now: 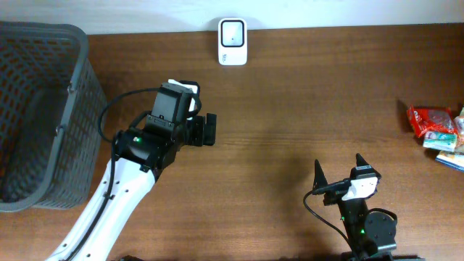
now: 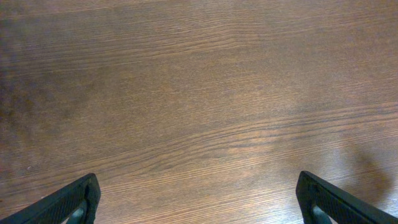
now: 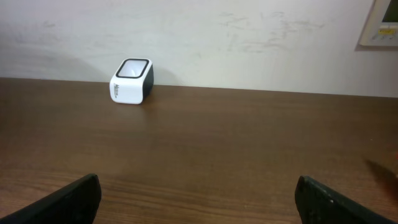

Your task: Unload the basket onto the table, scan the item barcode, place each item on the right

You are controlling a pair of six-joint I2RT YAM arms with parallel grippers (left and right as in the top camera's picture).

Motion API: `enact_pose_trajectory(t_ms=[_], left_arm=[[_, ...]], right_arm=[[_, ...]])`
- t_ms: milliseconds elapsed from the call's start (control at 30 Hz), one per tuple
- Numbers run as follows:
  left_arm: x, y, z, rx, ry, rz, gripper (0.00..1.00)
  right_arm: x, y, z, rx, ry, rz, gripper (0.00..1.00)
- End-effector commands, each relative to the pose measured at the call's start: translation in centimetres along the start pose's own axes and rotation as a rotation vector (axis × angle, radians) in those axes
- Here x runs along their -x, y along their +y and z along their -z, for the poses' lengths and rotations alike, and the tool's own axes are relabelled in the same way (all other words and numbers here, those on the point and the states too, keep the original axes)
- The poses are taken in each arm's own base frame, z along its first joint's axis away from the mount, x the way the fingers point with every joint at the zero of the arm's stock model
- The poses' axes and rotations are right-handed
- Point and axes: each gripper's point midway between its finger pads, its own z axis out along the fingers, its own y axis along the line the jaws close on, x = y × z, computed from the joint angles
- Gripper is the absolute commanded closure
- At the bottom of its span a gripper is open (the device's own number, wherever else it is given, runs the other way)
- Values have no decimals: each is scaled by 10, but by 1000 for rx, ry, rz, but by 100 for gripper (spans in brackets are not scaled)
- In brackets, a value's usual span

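Note:
The white barcode scanner stands at the table's far edge, and it shows left of centre in the right wrist view against the wall. The items lie at the right edge: a red packet with other packages beside it. My left gripper hangs open over bare wood left of centre, and its wrist view shows only table between the fingers. My right gripper is open near the front edge, pointing toward the scanner, with nothing between its fingers.
A large dark mesh basket fills the left side of the table, close to the left arm. A pale wall runs along the table's far edge behind the scanner.

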Motion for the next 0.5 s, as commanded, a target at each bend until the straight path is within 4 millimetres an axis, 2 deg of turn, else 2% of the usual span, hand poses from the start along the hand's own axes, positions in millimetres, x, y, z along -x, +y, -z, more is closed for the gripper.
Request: enact_pose_trajectory(t_ms=[0, 300, 367, 467], left_arm=[[1, -2, 2, -9, -4, 2, 1], [1, -2, 2, -9, -4, 3, 1], [-15, 2, 2, 6, 62, -2, 1], [-12, 8, 2, 39, 50, -3, 1]], right_arm=[[-3, 0, 0, 3, 3, -13, 2], [-3, 0, 0, 3, 3, -13, 2], [-3, 0, 0, 3, 3, -13, 1], [-3, 0, 0, 3, 3, -13, 2]])
